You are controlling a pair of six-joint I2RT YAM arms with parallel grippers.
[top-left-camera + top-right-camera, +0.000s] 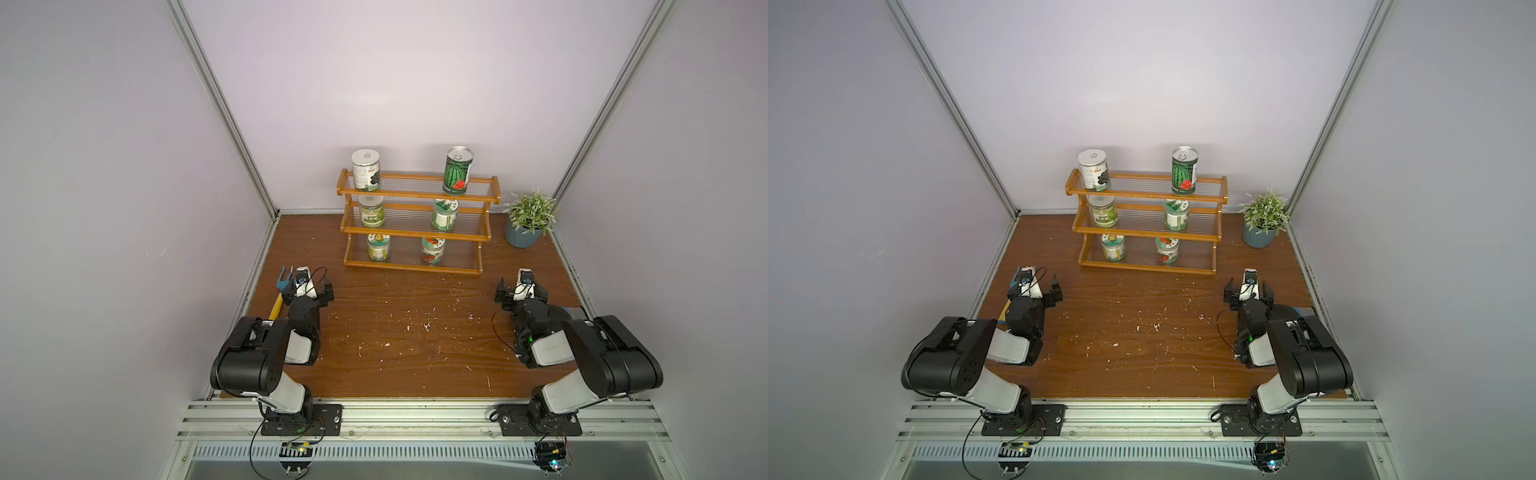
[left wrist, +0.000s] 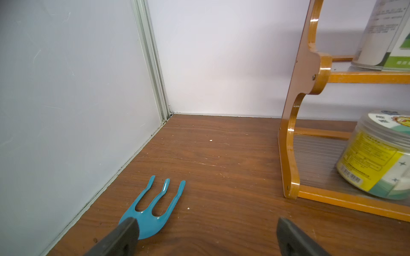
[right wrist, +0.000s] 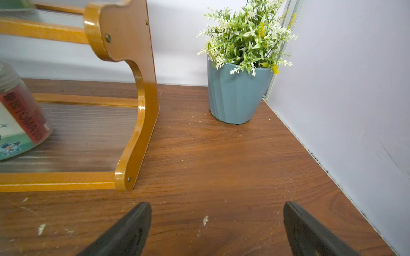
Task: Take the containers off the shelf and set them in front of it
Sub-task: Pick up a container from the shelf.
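Six containers (image 1: pixel 378 247) stand upright on the shelf (image 1: pixel 415 268). Left hand (image 1: pixel 307 291) and right hand (image 1: pixel 521 291) hover spread and empty before its ends, each nearest its own bottom-tier jar.

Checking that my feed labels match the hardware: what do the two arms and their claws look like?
Both match: the left arm and right arm have bulky black joint housings, white link covers and black base plates. Thin black cables loop beside each wrist. The left claw and right claw each have two flat black fingers, topped by a white camera block.
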